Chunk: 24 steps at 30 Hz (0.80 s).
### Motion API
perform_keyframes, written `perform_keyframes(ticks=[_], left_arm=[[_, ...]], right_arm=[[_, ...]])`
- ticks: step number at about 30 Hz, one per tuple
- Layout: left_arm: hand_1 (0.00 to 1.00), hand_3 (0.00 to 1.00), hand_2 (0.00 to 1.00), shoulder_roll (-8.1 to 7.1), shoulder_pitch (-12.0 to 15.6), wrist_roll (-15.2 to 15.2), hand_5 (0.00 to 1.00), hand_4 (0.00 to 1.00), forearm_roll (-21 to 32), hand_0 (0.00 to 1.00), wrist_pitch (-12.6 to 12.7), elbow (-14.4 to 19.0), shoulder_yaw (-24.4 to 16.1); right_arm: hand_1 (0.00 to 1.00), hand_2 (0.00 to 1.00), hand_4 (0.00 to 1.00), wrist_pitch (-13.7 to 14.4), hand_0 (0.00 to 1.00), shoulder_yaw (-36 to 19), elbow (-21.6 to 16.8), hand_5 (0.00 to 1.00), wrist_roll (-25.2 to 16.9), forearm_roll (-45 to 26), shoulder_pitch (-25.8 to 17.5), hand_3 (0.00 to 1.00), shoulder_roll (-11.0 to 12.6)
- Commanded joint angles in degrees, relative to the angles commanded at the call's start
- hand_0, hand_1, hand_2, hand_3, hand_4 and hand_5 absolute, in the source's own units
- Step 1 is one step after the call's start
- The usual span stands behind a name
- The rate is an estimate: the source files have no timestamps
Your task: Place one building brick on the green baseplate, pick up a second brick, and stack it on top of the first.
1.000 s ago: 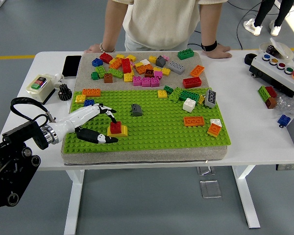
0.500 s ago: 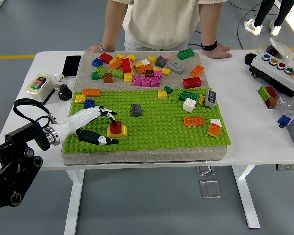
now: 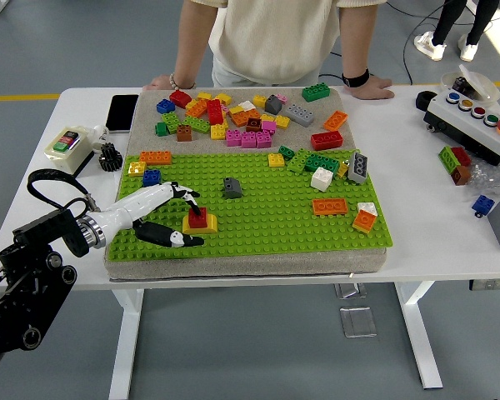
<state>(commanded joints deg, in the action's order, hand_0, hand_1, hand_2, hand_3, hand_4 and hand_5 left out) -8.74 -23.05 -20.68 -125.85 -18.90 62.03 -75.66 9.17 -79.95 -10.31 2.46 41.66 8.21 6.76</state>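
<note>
Head view: the left hand (image 3: 168, 218) lies over the green baseplate (image 3: 258, 218) near its front-left corner, fingers spread, holding nothing, thumb and forefinger either side of a red brick (image 3: 198, 218) stacked on a yellow brick (image 3: 201, 226). A person's hands rest on the white worktop (image 3: 433, 225) at its far edge.

A white desk (image 3: 450, 242) on white legs stands on a grey floor (image 3: 258, 350); a yellow line (image 3: 21, 97) crosses far left.
</note>
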Motion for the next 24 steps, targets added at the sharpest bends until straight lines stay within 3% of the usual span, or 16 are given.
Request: perform_keyframes(ticks=[24], left_arm=[[0.916,0.583,0.876,0.91,-0.54,0.07,0.535,0.998,-1.28,0.998,0.99,-2.62,0.65]], right_arm=[[0.637,0.687,0.921,0.10,0.729,0.26,0.00,0.480,-0.03,0.03,-0.03,0.621,-0.09]])
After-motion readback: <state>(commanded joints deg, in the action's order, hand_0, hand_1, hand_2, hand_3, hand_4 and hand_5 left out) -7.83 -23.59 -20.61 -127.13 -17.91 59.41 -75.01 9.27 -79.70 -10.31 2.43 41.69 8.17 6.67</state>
